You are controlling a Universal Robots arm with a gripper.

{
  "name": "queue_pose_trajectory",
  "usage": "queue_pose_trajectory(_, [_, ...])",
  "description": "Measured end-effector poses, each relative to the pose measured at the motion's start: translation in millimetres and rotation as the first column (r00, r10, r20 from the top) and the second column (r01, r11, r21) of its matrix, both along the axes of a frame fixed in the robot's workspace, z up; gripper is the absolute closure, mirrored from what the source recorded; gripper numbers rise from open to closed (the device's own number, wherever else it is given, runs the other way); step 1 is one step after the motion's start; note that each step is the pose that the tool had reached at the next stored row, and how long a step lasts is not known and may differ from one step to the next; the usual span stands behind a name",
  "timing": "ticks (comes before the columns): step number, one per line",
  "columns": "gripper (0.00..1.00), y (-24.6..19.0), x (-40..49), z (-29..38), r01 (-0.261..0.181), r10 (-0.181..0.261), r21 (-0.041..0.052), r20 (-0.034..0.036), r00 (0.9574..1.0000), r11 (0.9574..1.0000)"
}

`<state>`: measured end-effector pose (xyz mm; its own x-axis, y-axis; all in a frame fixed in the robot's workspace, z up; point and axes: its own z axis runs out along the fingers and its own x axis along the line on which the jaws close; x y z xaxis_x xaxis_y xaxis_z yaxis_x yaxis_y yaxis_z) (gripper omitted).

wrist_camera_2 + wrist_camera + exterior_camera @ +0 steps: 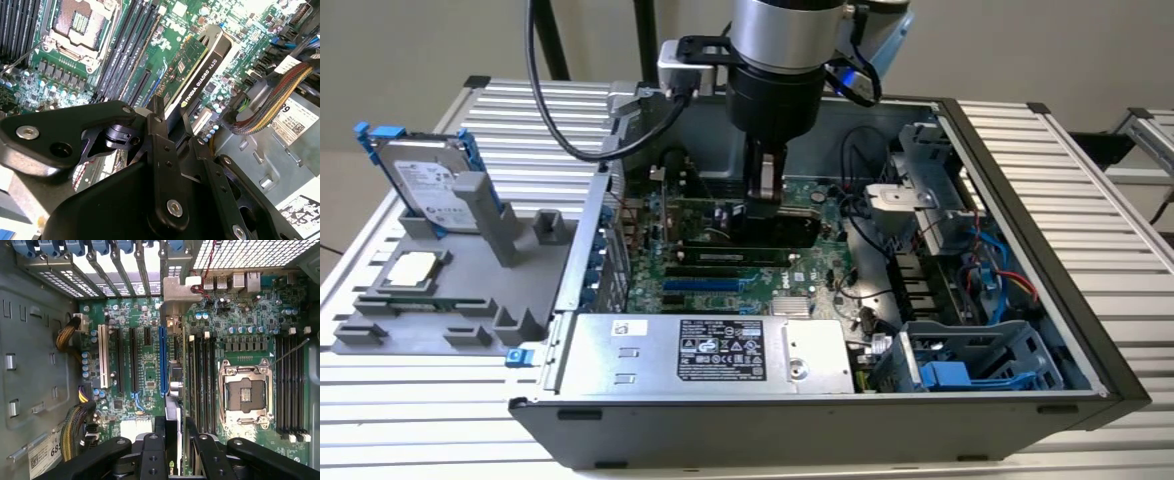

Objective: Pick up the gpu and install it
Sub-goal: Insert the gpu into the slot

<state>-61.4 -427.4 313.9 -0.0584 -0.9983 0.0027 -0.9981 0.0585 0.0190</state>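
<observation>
In the exterior view my gripper (pixel 767 205) reaches down into the open computer case (pixel 1067 300), shut on the gpu (pixel 761 232). The card stands on edge low over the green motherboard (pixel 720 275). The second wrist view shows the gpu (pixel 200 75) as a black-faced card with a green board edge, clamped between my fingers (pixel 157 112). Edge-on in the first wrist view, the gpu (pixel 175 377) runs beside the long blue slot (pixel 162 360). Its grey bracket (pixel 172 290) sits at the case's rear slot openings. Whether the card sits fully in a slot is hidden.
A silver power supply (pixel 707 350) fills the case's near side, and drive cages with cables (pixel 987 270) stand at the exterior view's right. Outside the case, a grey fixture (pixel 440 300) holds a blue-framed hard drive (pixel 434 185) and a square silver chip (pixel 411 270). An open processor socket (pixel 245 395) lies beside the memory slots.
</observation>
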Motion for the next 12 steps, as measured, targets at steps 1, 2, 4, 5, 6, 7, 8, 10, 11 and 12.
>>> queue_pose_trajectory(1, [1.0,0.0,0.0,-1.8,0.0,0.0,0.0001,-0.0002,1.0,1.0])
queue_pose_trajectory(2, [1.0,0.0,-0.1,-3.6,0.0,0.0,-0.0001,-0.0003,1.0,1.0])
queue_pose_trajectory(4, [1.0,0.0,-0.6,-7.3,0.0,0.0,-0.0006,-0.0004,1.0,1.0])
queue_pose_trajectory(5, [1.0,0.0,-1.0,-9.0,0.0,0.0,-0.0009,-0.0004,1.0,1.0])
queue_pose_trajectory(6, [1.0,0.0,-1.4,-11.0,0.0,0.0,-0.001,-0.0003,1.0,1.0])
queue_pose_trajectory(7, [1.0,0.0,-1.5,-12.8,0.0,0.0,-0.001,-0.0003,1.0,1.0])
queue_pose_trajectory(8, [1.0,0.0,-1.6,-14.6,0.0,0.0,-0.001,-0.0003,1.0,1.0])
queue_pose_trajectory(10, [1.0,0.0,-1.8,-18.0,0.0,0.0,-0.0011,-0.0003,1.0,1.0])
queue_pose_trajectory(11, [1.0,0.0,-1.9,-19.6,0.0,0.0,-0.0012,-0.0003,1.0,1.0])
queue_pose_trajectory(12, [1.0,0.0,-1.9,-20.8,0.0,0.0,-0.0011,-0.0003,1.0,1.0])
